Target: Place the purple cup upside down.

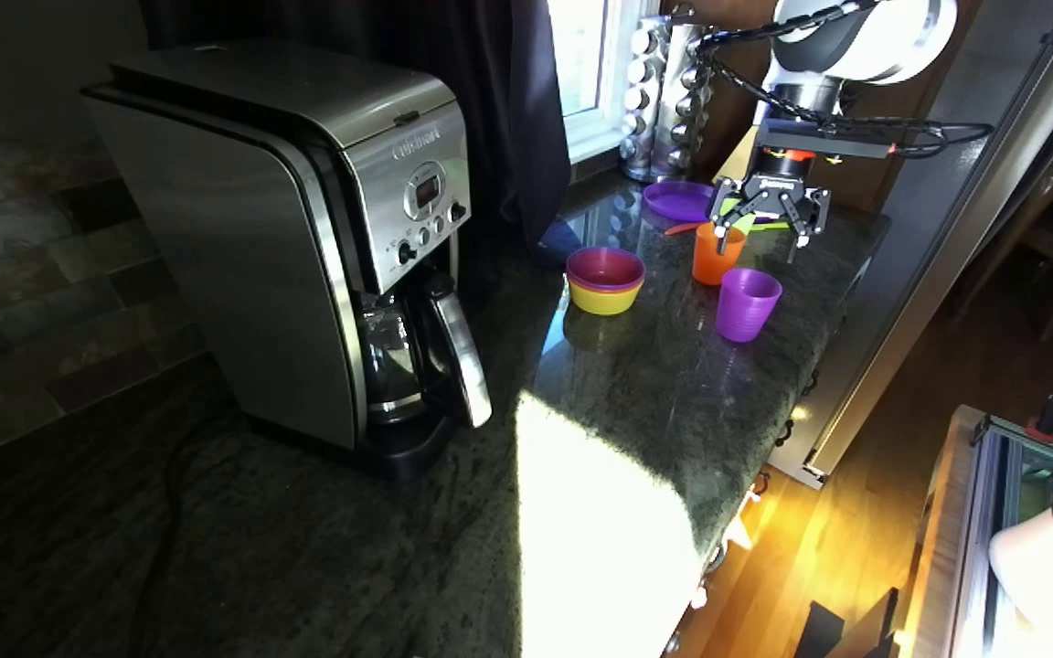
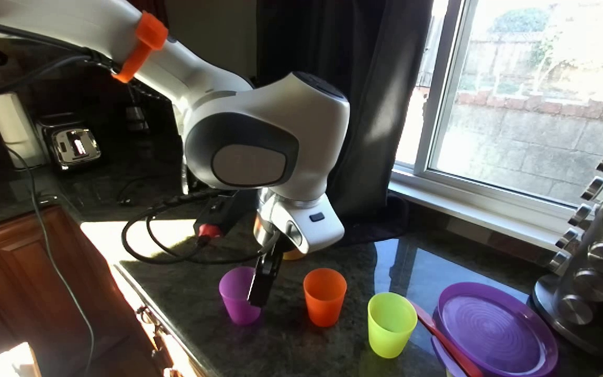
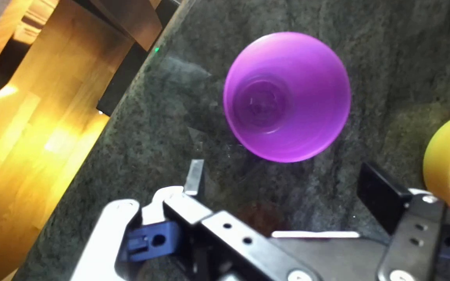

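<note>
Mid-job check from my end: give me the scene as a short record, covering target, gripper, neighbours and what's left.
target: purple cup, upright, mouth up, nothing seen inside
support: dark counter, under the cup
grip: gripper open, holding nothing; cup not between its jaws in the wrist view
other cups: orange cup and lime cup, both upright
bowls: stack of bowls, nested, yellow outermost
plate: purple plate, right of the lime cup in an exterior view
remaining: grasp and invert the purple cup
</note>
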